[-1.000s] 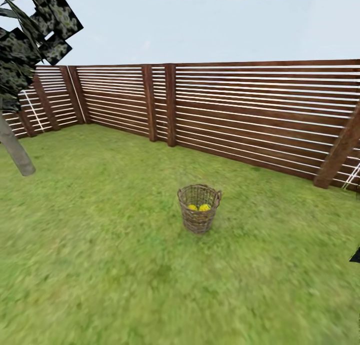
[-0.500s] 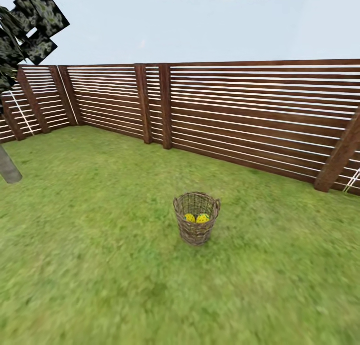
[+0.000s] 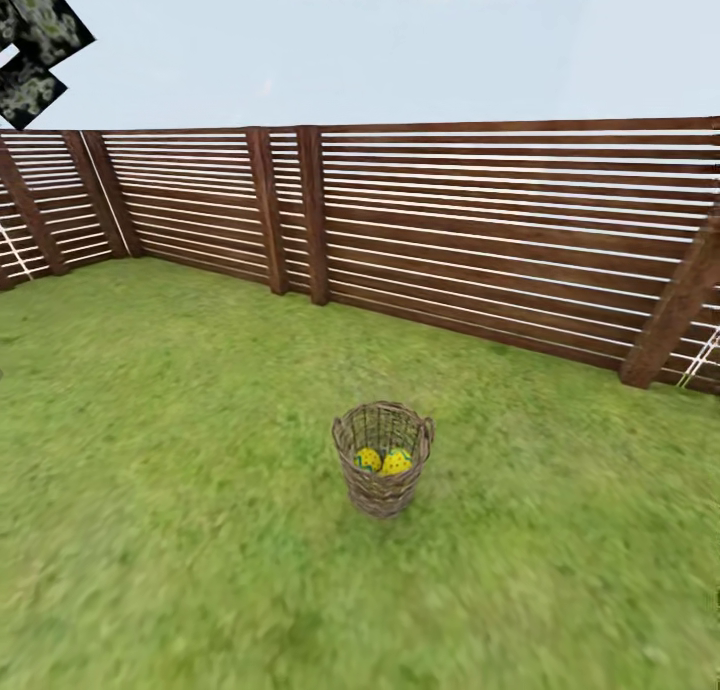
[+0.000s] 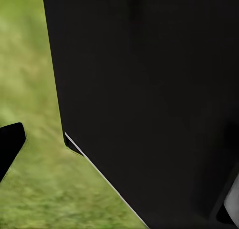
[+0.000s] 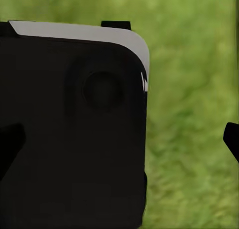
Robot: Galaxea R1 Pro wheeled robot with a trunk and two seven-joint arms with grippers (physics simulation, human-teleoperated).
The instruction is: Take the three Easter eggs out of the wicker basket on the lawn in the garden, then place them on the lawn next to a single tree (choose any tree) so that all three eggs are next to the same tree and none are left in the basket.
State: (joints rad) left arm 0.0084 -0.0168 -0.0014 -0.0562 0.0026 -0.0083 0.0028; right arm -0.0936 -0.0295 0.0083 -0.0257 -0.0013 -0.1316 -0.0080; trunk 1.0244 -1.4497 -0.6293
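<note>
The wicker basket (image 3: 382, 457) stands upright on the lawn (image 3: 180, 490), on the robot's side of the brown slat fence (image 3: 480, 230) and well apart from it. Through the open rim, 2 yellow Easter eggs (image 3: 381, 460) with blue bands show side by side, touching; a third cannot be made out, hidden perhaps under them or behind the weave. The basket's opening faces straight up, so its axis is vertical — any reach has to come down from above the rim, not from the side.

The basket lies dead ahead of the robot, about level between both arms, so neither arm looks clearly nearer. In the wrist views a dark body panel fills much of each picture with blurred grass beyond; dark tips show at the edges, but I cannot tell how wide either claw stands.

Compared with 1 s ago, the basket sits lower and larger in the head view and the fence has slid leftward — the camera has moved nearer and turned, not the basket. The pale grey trunk left of the basket has passed out of view; only dark leaf clusters (image 3: 35, 45) of the tree remain, high above the fence's far corner.

My reading: the approach is under way and no egg is out yet.
</note>
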